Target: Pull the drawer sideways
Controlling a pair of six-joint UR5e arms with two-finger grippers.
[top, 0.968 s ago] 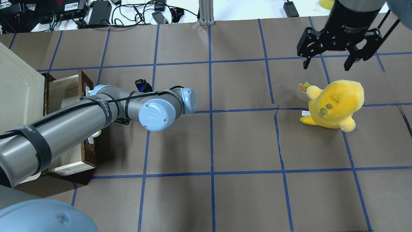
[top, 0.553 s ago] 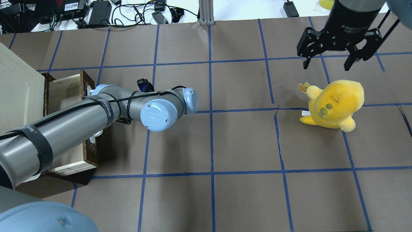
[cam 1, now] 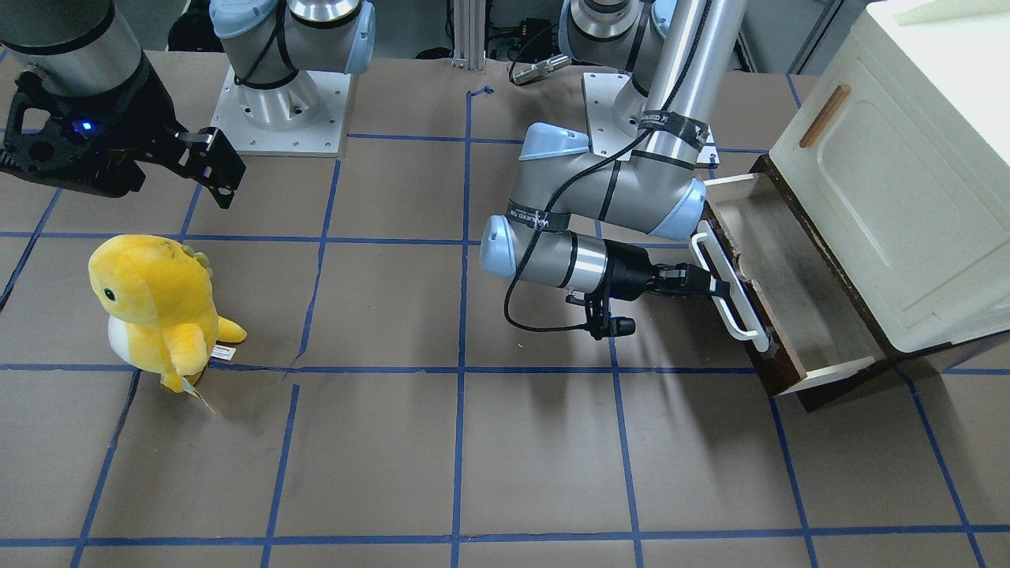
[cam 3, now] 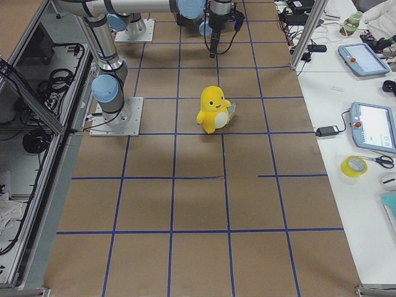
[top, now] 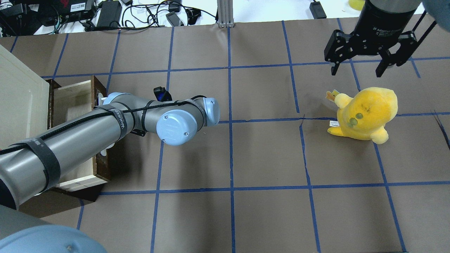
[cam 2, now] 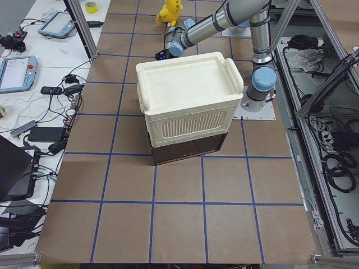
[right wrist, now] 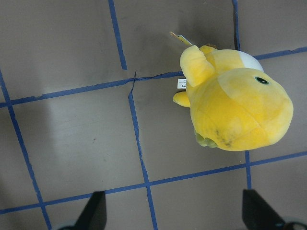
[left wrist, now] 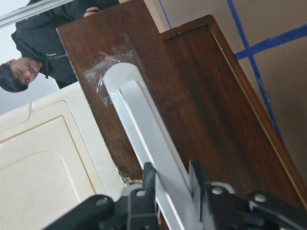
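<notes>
The dark brown drawer [cam 1: 789, 315] with a pale wood interior stands pulled out from under the cream-white cabinet [cam 1: 907, 181]. Its white bar handle [cam 1: 730, 296] runs along the front. My left gripper [cam 1: 714, 285] is shut on the white bar handle; the wrist view shows both fingers [left wrist: 148, 179] clamped around the bar [left wrist: 144, 120]. In the overhead view the drawer [top: 74, 105] lies partly under my left arm, and the gripper is hidden. My right gripper [top: 355, 70] is open and empty, hanging above the table behind the plush.
A yellow plush toy [top: 365, 112] stands on the right part of the table; it also shows in the right wrist view [right wrist: 235, 105]. Cables and power bricks [top: 112, 12] lie past the table's far edge. The brown table [top: 246, 158] carries a blue tape grid.
My left arm has moved a little to the right with the handle in its grip, and the drawer has come further out of the cabinet. The right arm has not moved.
</notes>
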